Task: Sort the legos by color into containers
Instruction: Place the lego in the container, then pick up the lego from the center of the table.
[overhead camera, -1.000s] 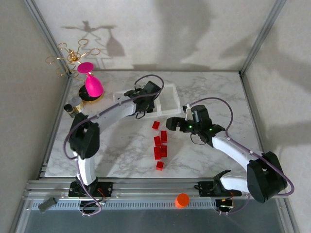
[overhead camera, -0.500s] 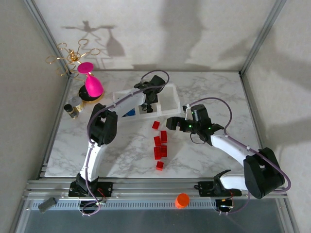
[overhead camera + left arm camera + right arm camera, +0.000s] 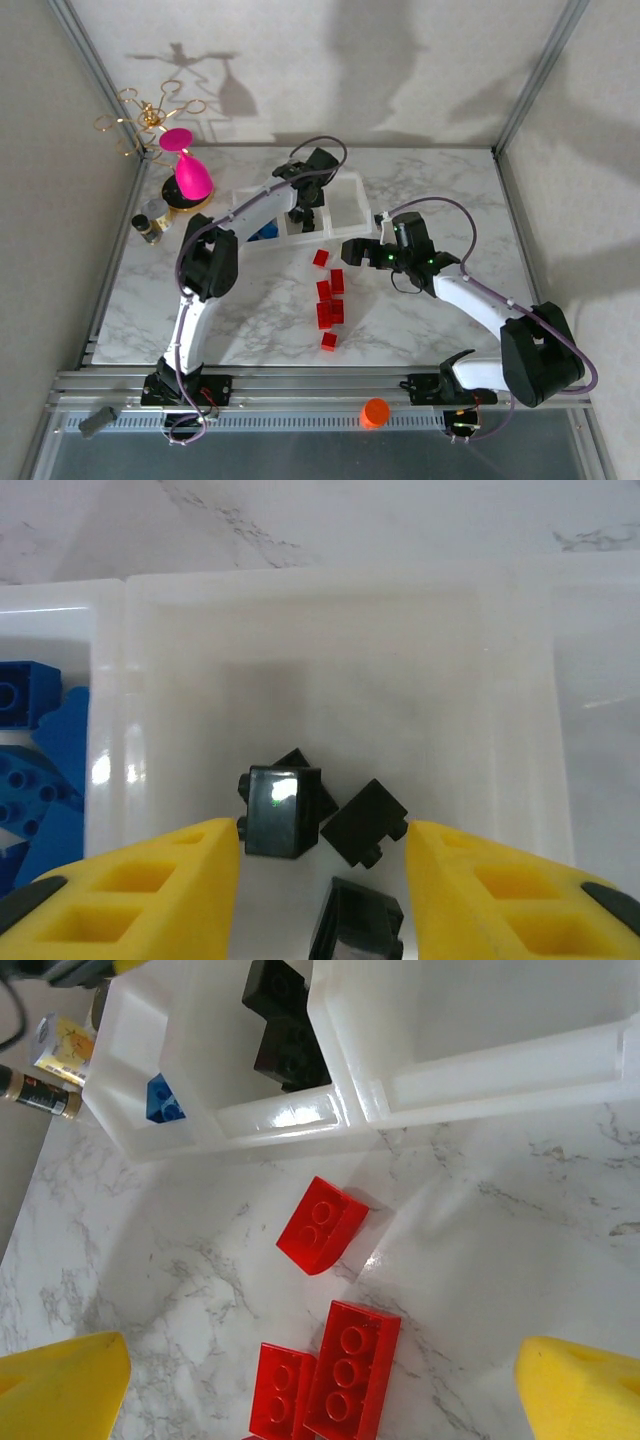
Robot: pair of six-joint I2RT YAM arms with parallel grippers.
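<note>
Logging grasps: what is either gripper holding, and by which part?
Nothing, apparently: left gripper open over black bricks in the middle bin, right gripper open above red bricks.

left gripper (image 3: 322,845): jaws now apart, before closed | black lego (image 3: 283,811): released into middle container (image 3: 310,640) | left arm (image 3: 212,262): elbow shifted to the right

I see black legos (image 3: 283,810) and blue legos (image 3: 30,770) in the translucent white containers (image 3: 300,590), red legos (image 3: 322,1224) on my white, grey-veined marble tabletop (image 3: 520,1250), yellow pads (image 3: 150,880) on the left hand (image 3: 322,860), a pink glass (image 3: 190,178)
</note>
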